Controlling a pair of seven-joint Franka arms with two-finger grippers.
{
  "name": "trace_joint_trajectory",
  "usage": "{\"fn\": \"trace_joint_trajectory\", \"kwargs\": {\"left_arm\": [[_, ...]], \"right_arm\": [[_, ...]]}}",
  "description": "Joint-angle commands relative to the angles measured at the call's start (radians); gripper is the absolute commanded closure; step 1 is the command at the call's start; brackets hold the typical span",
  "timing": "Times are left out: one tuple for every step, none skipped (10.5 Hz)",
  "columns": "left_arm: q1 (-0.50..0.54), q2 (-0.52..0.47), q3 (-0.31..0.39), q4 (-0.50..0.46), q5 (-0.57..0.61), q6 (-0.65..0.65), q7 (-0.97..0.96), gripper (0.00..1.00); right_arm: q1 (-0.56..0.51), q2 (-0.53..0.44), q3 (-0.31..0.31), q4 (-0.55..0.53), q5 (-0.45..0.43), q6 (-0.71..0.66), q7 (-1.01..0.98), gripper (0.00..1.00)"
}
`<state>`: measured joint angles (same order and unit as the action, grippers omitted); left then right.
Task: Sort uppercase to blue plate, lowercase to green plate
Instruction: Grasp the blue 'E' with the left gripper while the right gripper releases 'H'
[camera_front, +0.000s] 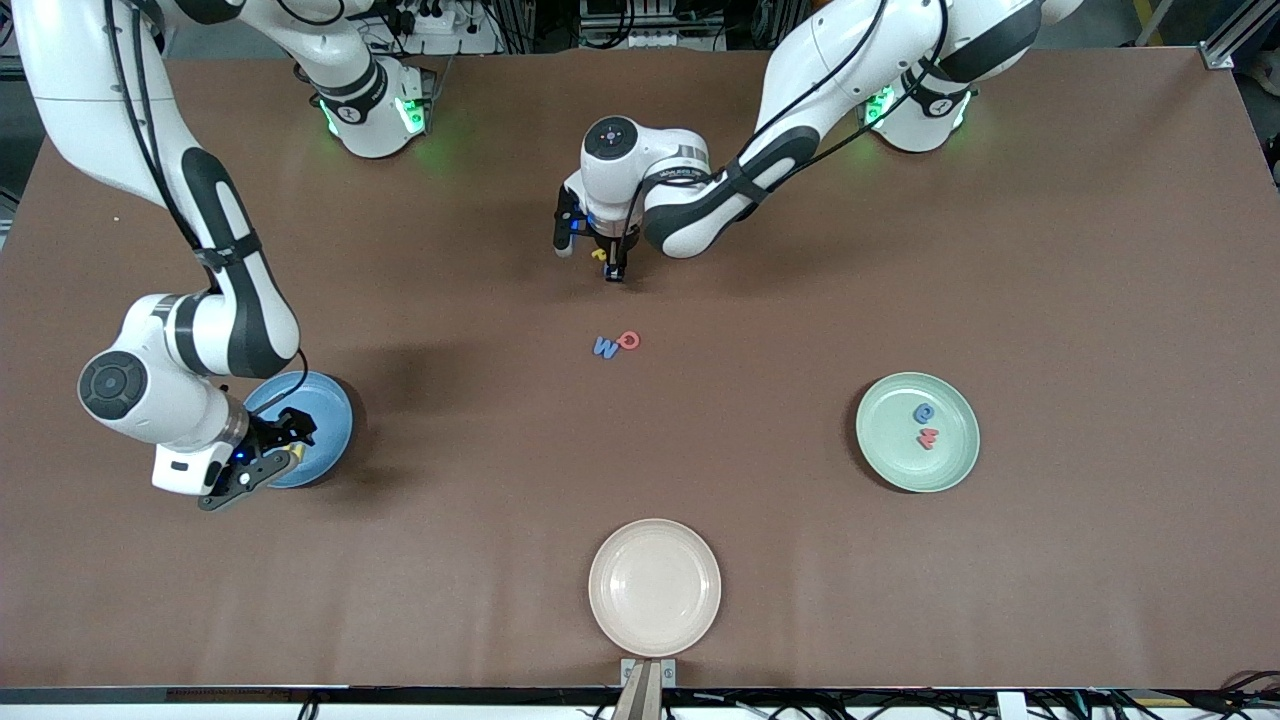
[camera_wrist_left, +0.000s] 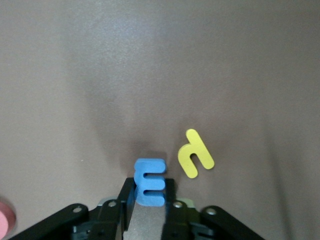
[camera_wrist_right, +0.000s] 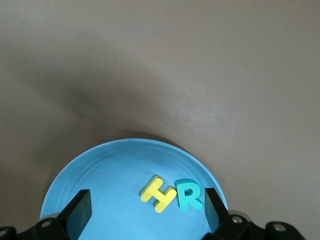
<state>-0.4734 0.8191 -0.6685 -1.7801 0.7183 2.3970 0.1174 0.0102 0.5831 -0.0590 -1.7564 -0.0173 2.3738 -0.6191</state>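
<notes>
One blue m (camera_wrist_left: 149, 182) sits pinched in our shut left tool (camera_wrist_left: 150, 210); lift straight, clearing the yellow letter (camera_wrist_left: 195, 153) beside it. Our right tool (camera_wrist_right: 147, 207) waits open above the blue plate (camera_wrist_right: 100, 200).

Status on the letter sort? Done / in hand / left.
Done: yellow H and teal R lie in the blue plate, under the open right gripper; a blue rounded letter and red w lie in the green plate.
In hand: left gripper shut on the blue m.
Left: yellow lowercase letter beside it, blue W and red O mid-table.
</notes>
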Motion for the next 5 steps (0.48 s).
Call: {"fn": "trace_joint_trajectory", "kwargs": {"left_arm": [[0.034, -0.058, 0.018, -0.004, 0.018, -0.021, -0.001, 1.00], [0.080, -0.113, 0.000, -0.019, 0.009, -0.071, 0.008, 1.00], [0.144, -0.188, -0.034, -0.047, -0.034, -0.111, 0.010, 1.00], [0.216, -0.260, -0.048, -0.073, -0.105, -0.131, 0.016, 1.00], [0.298, -0.352, -0.066, -0.099, -0.220, -0.159, 0.018, 1.00]], "right_arm": [[-0.010, 0.008, 0.008, 0.008, -0.001, -0.001, 0.025, 0.00], [-0.012, 0.004, 0.007, 0.009, -0.001, -0.004, 0.025, 0.00], [-0.013, 0.004, 0.007, 0.009, -0.001, -0.005, 0.027, 0.00], [-0.019, 0.004, 0.007, 0.011, 0.000, -0.005, 0.028, 0.00], [-0.022, 0.004, 0.008, 0.027, 0.002, -0.013, 0.033, 0.00]]}}
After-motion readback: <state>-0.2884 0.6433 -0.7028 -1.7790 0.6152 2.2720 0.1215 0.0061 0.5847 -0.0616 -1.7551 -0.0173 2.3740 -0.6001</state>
